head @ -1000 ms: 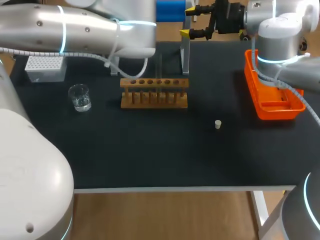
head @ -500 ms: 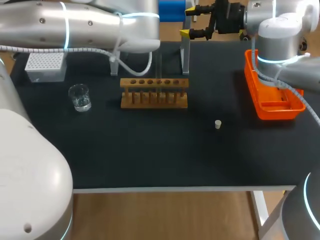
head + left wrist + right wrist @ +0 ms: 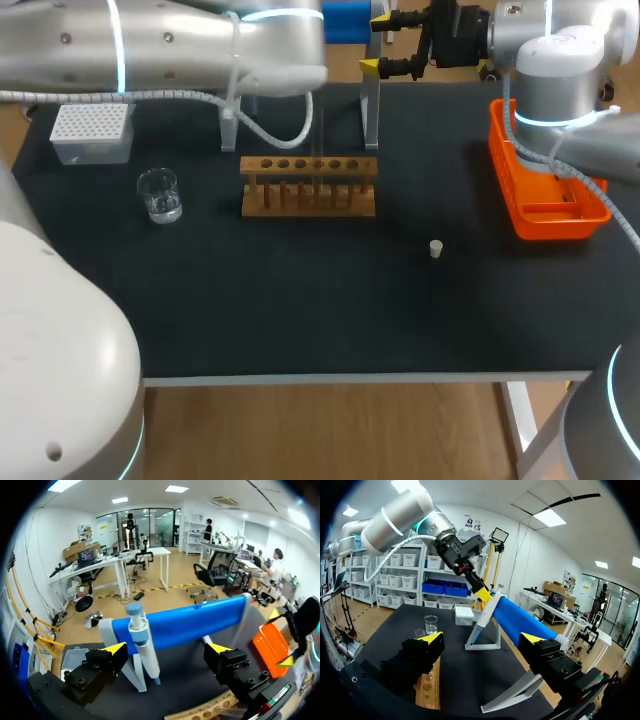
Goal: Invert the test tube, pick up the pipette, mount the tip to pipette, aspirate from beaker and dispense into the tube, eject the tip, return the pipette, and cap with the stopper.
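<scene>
Holed wooden rack (image 3: 308, 186) — round clear-glass beaker (image 3: 159, 194)

Light: bright and even, falling from overhead in all three views.

Glare:
- Broad white highlights run along the silver casing of the left arm (image 3: 150, 45).
- A pale sheen lies on the glossy blue bar of the pipette stand (image 3: 190, 620), just ahead of the left gripper's (image 3: 166, 648) fingers.
- Small glints show on the clear glass beaker (image 3: 159, 194).

Shadows: barely legible on the matte black table (image 3: 300, 300).

The right gripper's (image 3: 482, 638) yellow fingertips (image 3: 434, 638) are strongly lit, and the black finger bodies behind them are dark.
</scene>
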`<state>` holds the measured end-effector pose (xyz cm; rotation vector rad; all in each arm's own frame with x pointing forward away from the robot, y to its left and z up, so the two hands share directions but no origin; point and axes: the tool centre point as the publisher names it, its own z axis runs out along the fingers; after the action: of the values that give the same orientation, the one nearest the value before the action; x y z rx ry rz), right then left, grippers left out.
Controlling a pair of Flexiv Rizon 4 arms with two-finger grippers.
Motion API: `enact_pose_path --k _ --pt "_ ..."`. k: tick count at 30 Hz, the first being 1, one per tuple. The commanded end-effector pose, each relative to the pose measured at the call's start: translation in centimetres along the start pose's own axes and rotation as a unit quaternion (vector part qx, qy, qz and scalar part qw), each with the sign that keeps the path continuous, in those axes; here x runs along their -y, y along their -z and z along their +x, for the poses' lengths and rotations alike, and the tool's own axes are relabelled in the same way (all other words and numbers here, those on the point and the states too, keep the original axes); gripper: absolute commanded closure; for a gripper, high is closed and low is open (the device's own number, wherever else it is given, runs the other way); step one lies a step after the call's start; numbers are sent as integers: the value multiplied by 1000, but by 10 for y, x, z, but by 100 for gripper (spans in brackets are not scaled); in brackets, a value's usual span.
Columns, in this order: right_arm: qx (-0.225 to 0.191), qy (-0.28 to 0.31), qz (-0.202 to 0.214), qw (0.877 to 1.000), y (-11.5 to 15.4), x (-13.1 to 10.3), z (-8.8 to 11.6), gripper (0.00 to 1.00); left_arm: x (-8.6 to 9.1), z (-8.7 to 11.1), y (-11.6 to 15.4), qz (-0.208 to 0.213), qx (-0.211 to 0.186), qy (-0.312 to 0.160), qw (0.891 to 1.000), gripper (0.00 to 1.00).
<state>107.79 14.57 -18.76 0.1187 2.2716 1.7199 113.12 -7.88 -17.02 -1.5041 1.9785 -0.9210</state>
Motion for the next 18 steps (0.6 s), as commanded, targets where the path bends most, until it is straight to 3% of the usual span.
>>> enact_pose_path --k 1,5,14,18 --pt "-3 0 1 1000 0 0 -2 0 -15 -2 46 39 -94 -32 994 0" --pt "-3 0 1 1000 0 0 -2 0 -32 5 70 56 -155 -65 984 0" --pt "-3 0 1 1000 0 0 -2 0 -78 16 104 69 -226 -107 966 0" --pt "-3 0 1 1000 0 0 -2 0 -99 32 111 80 -252 -120 957 0"
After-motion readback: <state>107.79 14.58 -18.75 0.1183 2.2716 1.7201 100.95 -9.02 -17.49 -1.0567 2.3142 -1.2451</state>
